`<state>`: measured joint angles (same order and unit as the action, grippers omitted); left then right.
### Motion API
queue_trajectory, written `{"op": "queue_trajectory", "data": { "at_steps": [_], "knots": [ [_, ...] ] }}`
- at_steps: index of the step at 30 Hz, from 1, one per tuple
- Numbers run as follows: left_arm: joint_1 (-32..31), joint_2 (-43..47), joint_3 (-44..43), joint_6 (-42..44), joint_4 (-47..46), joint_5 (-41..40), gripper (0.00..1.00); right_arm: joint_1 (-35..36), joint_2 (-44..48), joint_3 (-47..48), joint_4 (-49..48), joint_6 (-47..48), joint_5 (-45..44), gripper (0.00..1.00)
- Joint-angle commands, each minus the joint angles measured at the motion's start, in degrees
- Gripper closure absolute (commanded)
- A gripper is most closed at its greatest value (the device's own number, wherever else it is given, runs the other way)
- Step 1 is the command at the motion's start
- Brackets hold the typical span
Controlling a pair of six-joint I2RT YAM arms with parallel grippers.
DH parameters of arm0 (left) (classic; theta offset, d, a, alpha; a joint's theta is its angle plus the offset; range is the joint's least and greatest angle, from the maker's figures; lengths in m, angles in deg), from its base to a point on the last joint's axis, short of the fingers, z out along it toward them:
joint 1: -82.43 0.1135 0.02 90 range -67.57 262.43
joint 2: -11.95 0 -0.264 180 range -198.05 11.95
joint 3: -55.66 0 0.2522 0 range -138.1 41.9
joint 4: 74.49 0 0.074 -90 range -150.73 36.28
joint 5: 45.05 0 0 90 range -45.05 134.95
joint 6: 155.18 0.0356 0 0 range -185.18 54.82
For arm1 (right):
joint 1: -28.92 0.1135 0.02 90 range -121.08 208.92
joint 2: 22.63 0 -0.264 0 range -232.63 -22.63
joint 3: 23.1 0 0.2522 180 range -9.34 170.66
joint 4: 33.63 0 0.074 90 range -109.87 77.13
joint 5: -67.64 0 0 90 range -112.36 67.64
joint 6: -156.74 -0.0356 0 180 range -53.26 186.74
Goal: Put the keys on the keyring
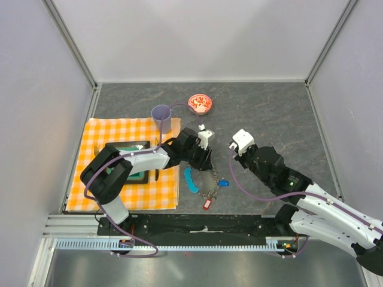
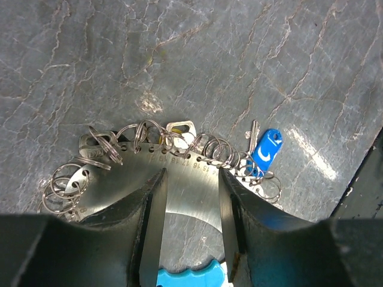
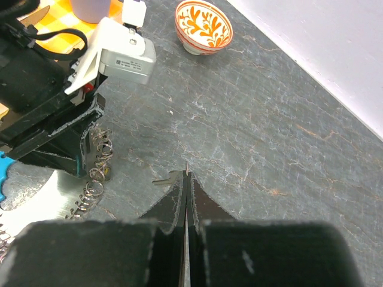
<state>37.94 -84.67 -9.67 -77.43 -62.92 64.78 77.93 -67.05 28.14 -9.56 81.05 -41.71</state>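
Blue-tagged key (image 2: 266, 148) at keyring (image 2: 185, 179) edge

Dark grey marbled stone tabletop (image 1: 269, 113) carries the lot. On the left side, an orange-and-white checked cloth (image 1: 114, 134) lies flat. Far centre, a small red-patterned bowl (image 1: 200, 103) stands alone. Toward the front edge, the grey metal keyring with its light-blue plastic crescent (image 1: 191, 179) lies flat. A silvery blue-tagged key (image 1: 223, 183) sits just beside it on the right, and a red-tagged key (image 1: 207, 204) lies nearer the front.

The table (image 1: 269, 113) is dark veined stone-look, faintly glossy. The keyring (image 2: 182, 185) is bright brushed metal with a light-blue plastic piece (image 2: 191, 278). One tag (image 2: 266, 149) is glossy blue plastic, and a key (image 3: 167, 177) is silvery metal. The bowl (image 3: 203, 24) looks glazed, the cloth (image 1: 119, 134) woven.
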Motion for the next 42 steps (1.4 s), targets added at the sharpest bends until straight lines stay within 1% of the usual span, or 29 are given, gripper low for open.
{"op": "queue_trajectory", "data": {
  "at_steps": [1, 9, 13, 20, 23, 24, 27, 33, 42],
  "knots": [
    [-1.30, -1.38, -1.51, -1.99, -3.95, 2.93, 0.54, -0.06, 0.13, -0.03, -2.31, -0.15, -0.24, 1.00],
    [-2.09, -4.71, -2.66, -2.43, -4.13, 2.50, 0.54, -0.15, 0.21, -0.03, -2.40, -0.07, 0.02, 1.00],
    [-2.09, -5.51, -3.01, -2.08, -4.22, 1.26, 0.54, -0.06, 0.30, -0.03, -2.31, -0.07, 0.11, 1.00],
    [-2.09, -6.65, -4.15, -1.64, -4.48, 1.61, 0.54, -0.06, 0.30, -0.03, -2.31, -0.15, 0.37, 1.00],
    [-2.00, -6.22, -4.33, -1.81, -4.14, 2.49, 0.58, -0.06, 0.30, -0.12, -2.31, -0.15, 0.54, 1.00],
    [-2.09, -5.95, -4.24, -1.90, -4.04, 3.19, 0.62, -0.06, 0.30, -0.03, -2.31, -0.15, 0.46, 1.00],
    [-2.18, -4.46, -3.27, -2.43, -3.78, 3.28, 0.67, -0.06, 0.30, -0.03, -2.40, -0.07, 0.54, 1.00],
    [-2.44, -2.44, -0.99, -2.95, -3.17, 2.23, 0.67, -0.06, 0.22, -0.03, -2.31, -0.15, 0.72, 1.00],
    [-3.32, -2.26, -0.99, -1.72, -3.25, 1.79, 0.67, -0.06, 0.22, -0.03, -2.48, -0.16, 0.90, 1.00]
  ]
}}
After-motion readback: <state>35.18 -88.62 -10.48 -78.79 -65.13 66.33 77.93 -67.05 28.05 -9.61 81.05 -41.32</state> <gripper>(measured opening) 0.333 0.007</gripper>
